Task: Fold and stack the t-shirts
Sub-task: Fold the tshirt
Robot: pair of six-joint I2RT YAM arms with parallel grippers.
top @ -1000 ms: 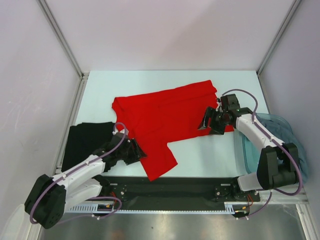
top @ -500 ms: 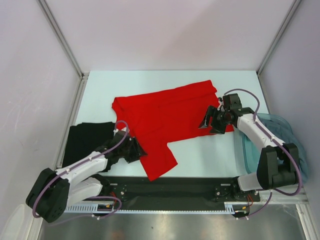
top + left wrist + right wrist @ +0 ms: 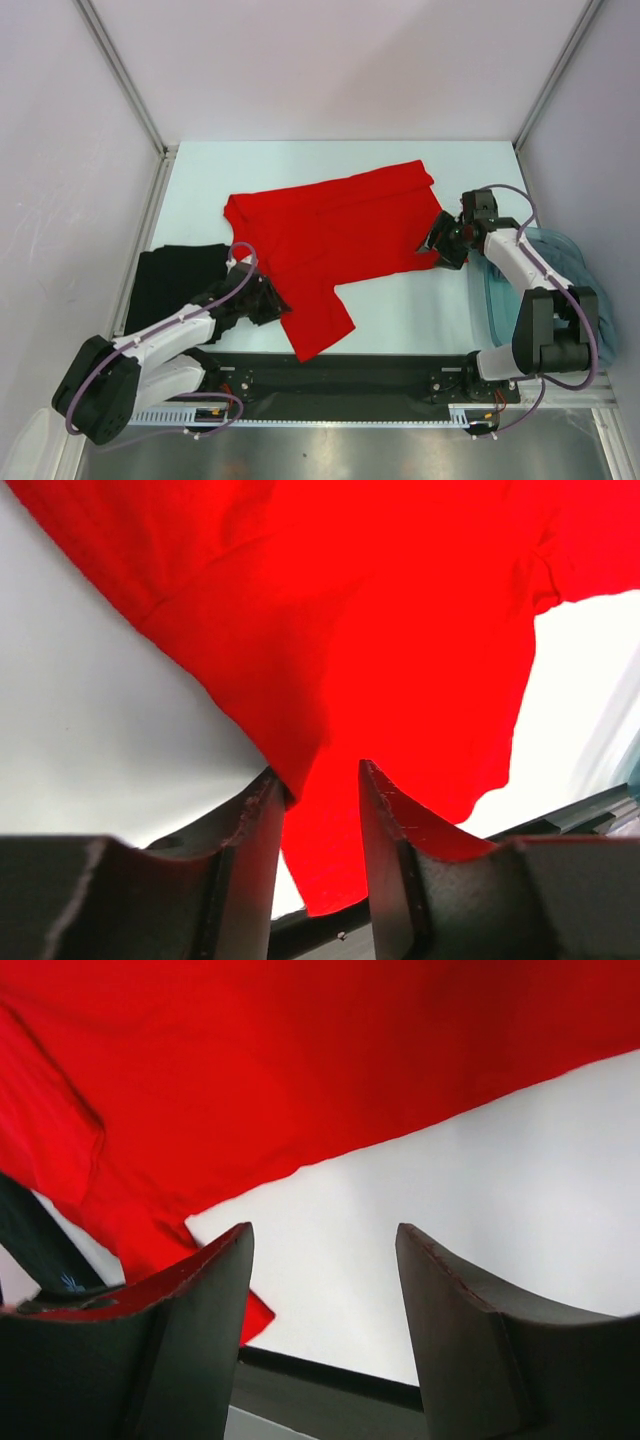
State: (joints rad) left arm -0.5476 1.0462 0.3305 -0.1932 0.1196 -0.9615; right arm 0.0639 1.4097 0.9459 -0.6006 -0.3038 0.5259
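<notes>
Top external: right tool [image 3: 436,245] slides right over the red t-shirt [image 3: 330,225]

At the surface's [image 3: 420,310] left edge lies the black t-shirt [image 3: 175,275]. Next, the left tool [image 3: 280,305] sits at the red t-shirt's lower-left hem, jaws narrower than a second ago yet still apart, with cloth between them. The red t-shirt lies spread mid-surface, unmoved. The right tool, jaws spread, has shifted rightward over the shirt's lower-right part. The teal-grey t-shirts [image 3: 570,260] are heaped far right.

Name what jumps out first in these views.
A bright red t-shirt sprawls across the middle of the table. The left fingers straddle its near-left edge; the right fingers stand open over its near-right edge. A black shirt lies at the left edge, teal-grey shirts heaped at the right.
</notes>
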